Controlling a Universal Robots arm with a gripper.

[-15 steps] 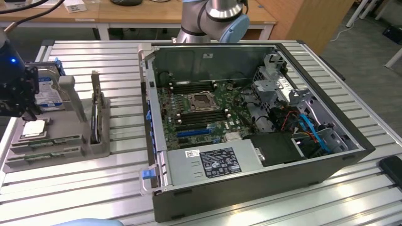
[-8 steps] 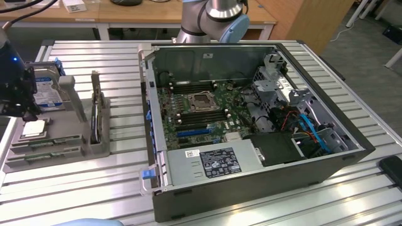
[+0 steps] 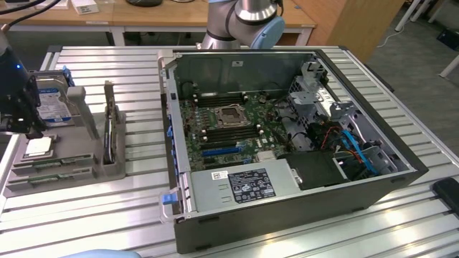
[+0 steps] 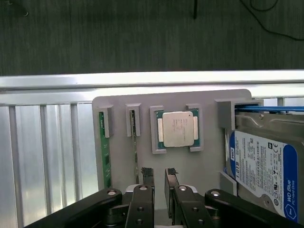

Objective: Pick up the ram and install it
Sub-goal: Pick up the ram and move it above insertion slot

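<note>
Wrist view: ram just beside claw

You have a slatted metal table bearing an open computer case, a grey parts holder just beside that case.

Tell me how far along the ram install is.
Nothing done yet: both ram sticks sit in the holder beside the CPU. In hand: nothing; the gripper hovers open over the holder. Left: the grasp and the seating in the motherboard, whose slots look empty.
</note>
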